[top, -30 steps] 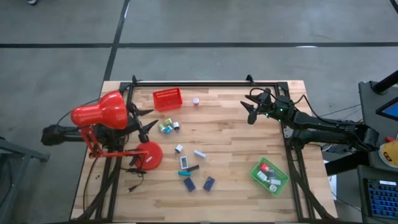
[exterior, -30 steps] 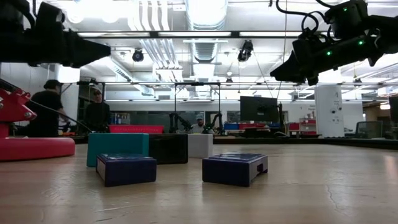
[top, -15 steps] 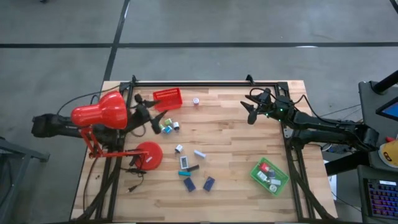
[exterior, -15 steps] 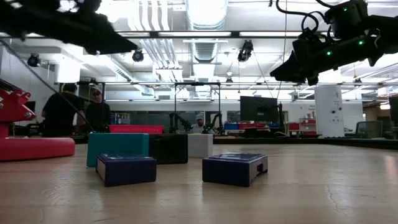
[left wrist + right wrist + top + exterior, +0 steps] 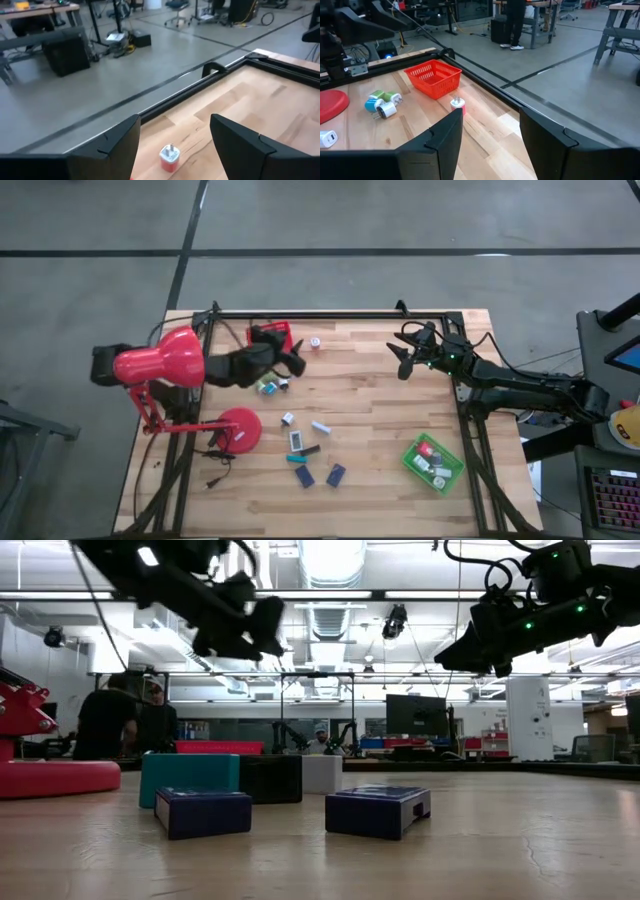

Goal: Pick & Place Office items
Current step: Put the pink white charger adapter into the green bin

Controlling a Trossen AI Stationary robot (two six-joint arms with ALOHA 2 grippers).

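Note:
Small office items lie on the wooden table: a green, blue and white cluster, white pieces, a teal block and two navy blocks. A white-and-pink piece stands near the far edge and shows in the left wrist view. My left gripper is open and empty, up in the air beside the red tray. My right gripper is open and empty, above the far right of the table.
A big red desk lamp stands at the table's left with its round base; my left arm reaches across it. A green tray with several pieces sits near the front right. A black frame rail runs along the far edge. People stand in the room behind.
My left gripper has swung from beside the lamp at the table's left toward the right and the far edge, past the lamp head, and now hangs by the red tray. My right arm has kept still. No item has moved.

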